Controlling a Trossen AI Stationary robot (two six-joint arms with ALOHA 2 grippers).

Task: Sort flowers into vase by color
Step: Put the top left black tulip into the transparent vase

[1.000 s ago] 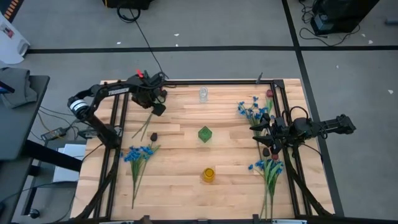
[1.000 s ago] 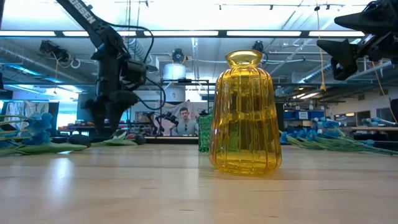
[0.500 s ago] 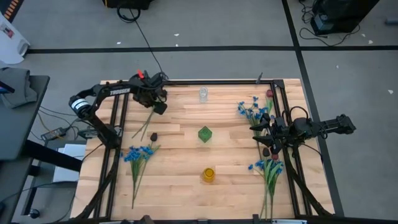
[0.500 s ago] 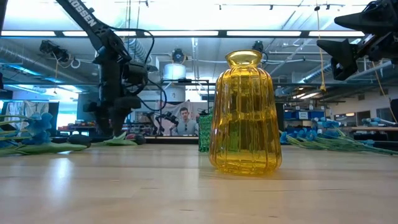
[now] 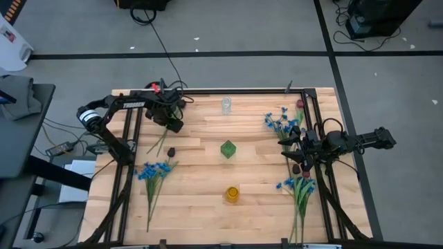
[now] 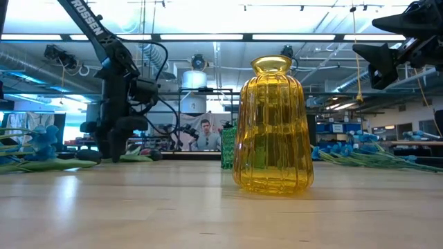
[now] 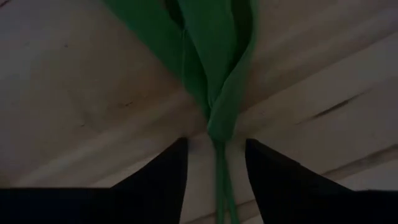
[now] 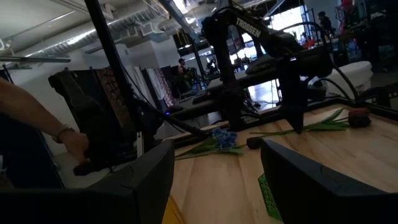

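Note:
My left gripper (image 5: 171, 125) is low over the far left part of the table, open, fingers pointing down. Its fingers stand on either side of the thin green stem (image 7: 219, 186) of the dark red flowers (image 5: 159, 142), just below the leaves (image 7: 211, 62). The stems lie flat on the wood, with a dark bud (image 5: 171, 150) nearby. Blue sprays lie at the left (image 5: 154, 171), far right (image 5: 280, 124) and near right (image 5: 299, 185). My right gripper (image 5: 295, 160) hovers open above the right side, holding nothing (image 8: 214, 180).
A yellow vase (image 5: 232, 194) stands near the table's near middle, a green vase (image 5: 228, 149) at the centre, a clear glass (image 5: 226, 105) at the far edge. A red bud (image 5: 300, 104) lies at the far right. A person (image 6: 205, 135) sits beyond the table.
My left gripper has come down toward the table over the red flowers' stems and shifted slightly toward the left edge. My right gripper and the flowers have kept still.

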